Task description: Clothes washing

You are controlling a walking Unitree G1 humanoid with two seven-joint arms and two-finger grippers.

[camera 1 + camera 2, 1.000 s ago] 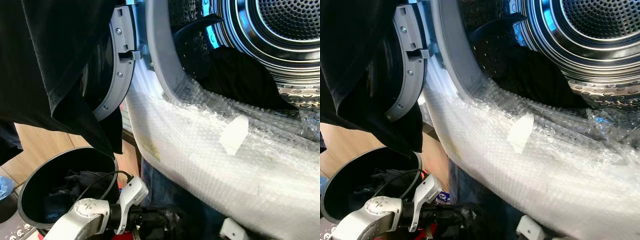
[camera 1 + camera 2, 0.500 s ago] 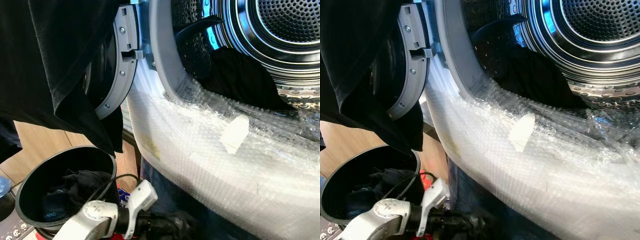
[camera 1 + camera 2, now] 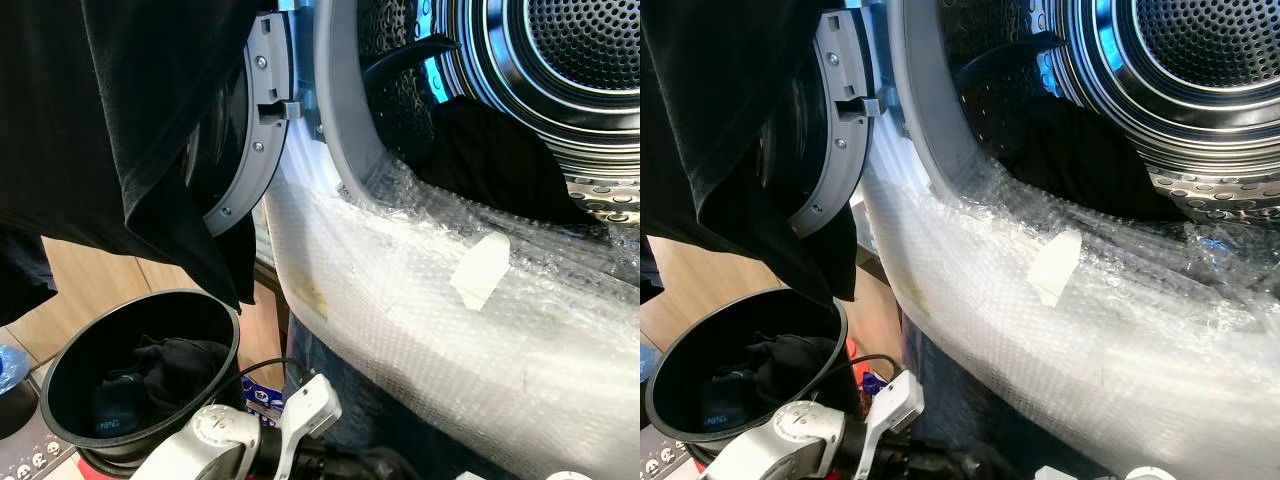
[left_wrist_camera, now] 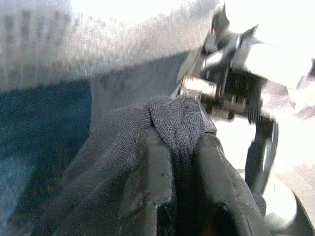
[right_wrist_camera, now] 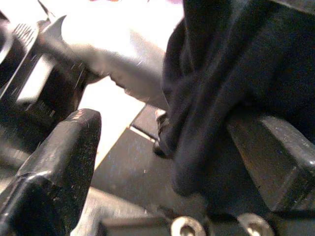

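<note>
A black garment point(image 3: 130, 130) hangs across the upper left; more dark clothes point(image 3: 165, 365) lie in my basket point(image 3: 60, 420), lower left.

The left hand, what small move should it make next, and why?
Probably lift toward the open drum. The left hand is shut on dark fabric, low beside the black basket and below the bubble-wrapped washer front, so the cloth must rise above that rim before going in.
</note>
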